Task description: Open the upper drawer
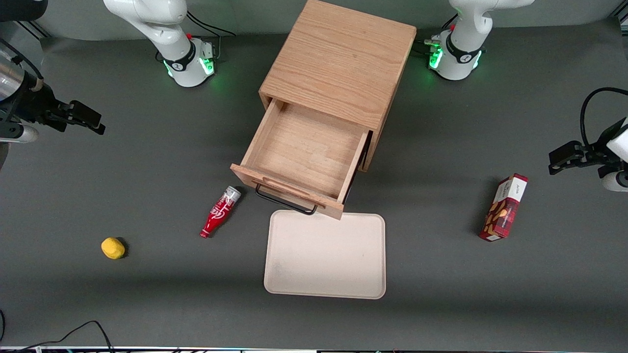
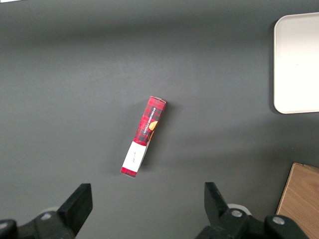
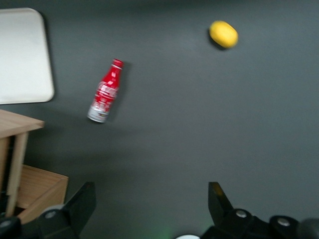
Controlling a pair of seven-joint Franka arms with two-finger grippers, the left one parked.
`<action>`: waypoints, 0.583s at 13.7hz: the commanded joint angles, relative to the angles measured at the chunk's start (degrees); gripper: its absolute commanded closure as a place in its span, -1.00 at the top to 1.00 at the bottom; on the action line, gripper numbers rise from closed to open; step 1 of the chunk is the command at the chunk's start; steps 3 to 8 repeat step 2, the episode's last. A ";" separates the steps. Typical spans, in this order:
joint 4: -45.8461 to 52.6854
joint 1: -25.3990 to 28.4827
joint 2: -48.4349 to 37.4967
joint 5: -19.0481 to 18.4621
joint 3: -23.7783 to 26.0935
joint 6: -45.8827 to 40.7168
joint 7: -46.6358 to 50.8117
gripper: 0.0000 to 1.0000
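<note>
The upper drawer (image 1: pixel 304 147) of the light oak cabinet (image 1: pixel 338 63) stands pulled far out, and its tray is empty. Its black wire handle (image 1: pixel 284 200) hangs on the drawer front, just above the edge of the tray on the table. A corner of the drawer also shows in the right wrist view (image 3: pixel 20 123). My right gripper (image 1: pixel 95 121) hovers well away from the cabinet, toward the working arm's end of the table. It is open and empty, and in the right wrist view (image 3: pixel 151 191) only bare table lies between its fingers.
A cream tray (image 1: pixel 325 255) lies in front of the drawer. A red bottle (image 1: pixel 220 212) lies beside the drawer front. A yellow lemon (image 1: pixel 113 248) lies nearer the front camera, toward the working arm's end. A red snack box (image 1: pixel 504 208) stands toward the parked arm's end.
</note>
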 commanded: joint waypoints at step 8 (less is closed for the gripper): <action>-1.93 0.15 -0.70 -1.73 0.18 1.28 1.98 1.00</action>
